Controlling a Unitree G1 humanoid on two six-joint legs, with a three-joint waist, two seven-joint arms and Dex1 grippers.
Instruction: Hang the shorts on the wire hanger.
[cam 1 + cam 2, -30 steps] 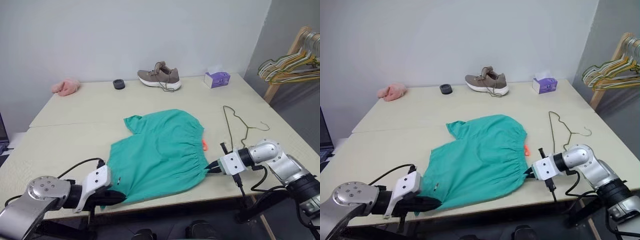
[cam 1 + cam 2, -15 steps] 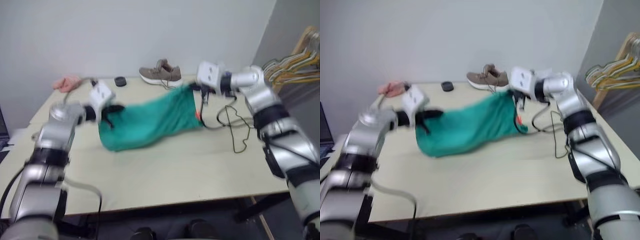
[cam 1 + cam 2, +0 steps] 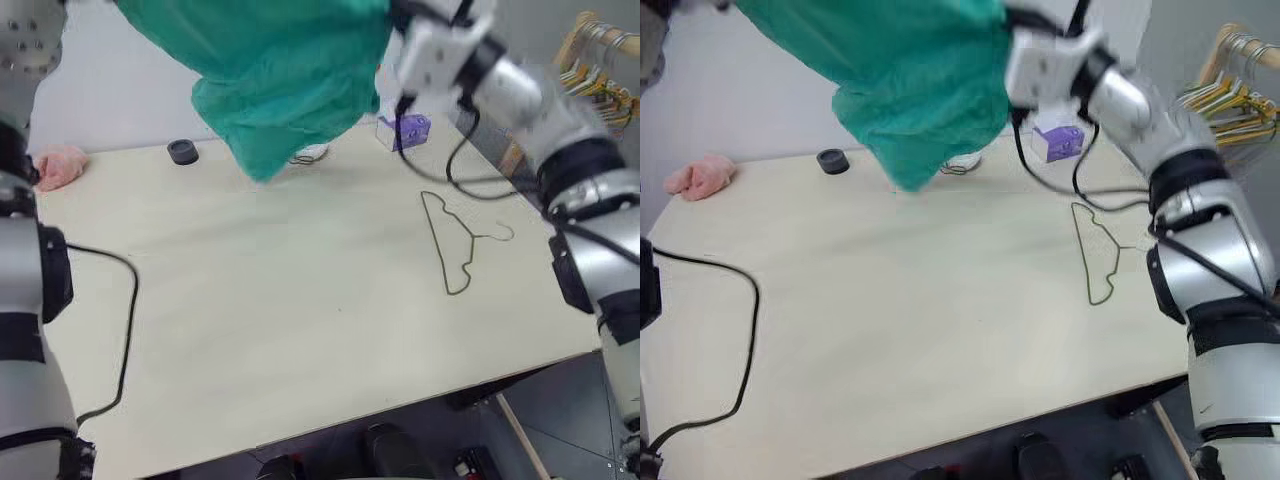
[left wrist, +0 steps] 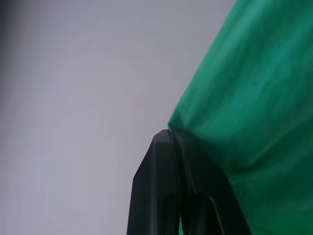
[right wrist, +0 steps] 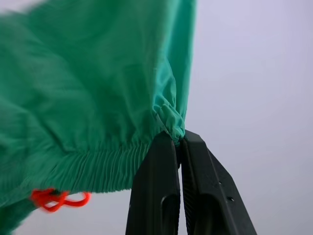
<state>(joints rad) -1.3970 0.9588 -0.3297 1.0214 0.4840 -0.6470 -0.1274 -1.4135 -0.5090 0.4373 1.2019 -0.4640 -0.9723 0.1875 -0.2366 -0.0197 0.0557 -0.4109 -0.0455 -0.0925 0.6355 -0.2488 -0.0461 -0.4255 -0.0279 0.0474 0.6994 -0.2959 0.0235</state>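
While the shorts (image 3: 280, 70) hang in the air high above the table (image 3: 300, 330), stretched between the two arms, both claws are clamped on the fabric: in the right wrist view the right gripper (image 5: 178, 139) has its two black fingers pressed together on the corner of the gathered elastic waistband, with the small orange tag (image 5: 56, 198) dangling below that band, and in the left wrist view the left gripper (image 4: 172, 137) has its fingers closed on an edge of the teal cloth against the plain wall. In the head views the teal-green fabric sags down from the upper edge, its lowest fold hanging in front of the far part of the table and hiding most of the shoe (image 3: 308, 154), of which a bit of pale sole and laces peeks out. The wire hanger (image 3: 452, 240) lies flat on the table's right side, well apart from the shorts and untouched, its hook curving toward the right edge. A small black ring-shaped object (image 3: 182, 151) sits near the far edge, the pink fuzzy cloth (image 3: 58, 165) lies at the far left corner, and a purple tissue box (image 3: 410, 130) stands beyond the hanger. A bunch of coloured hangers (image 3: 1230, 105) hangs on a wooden rack at the right
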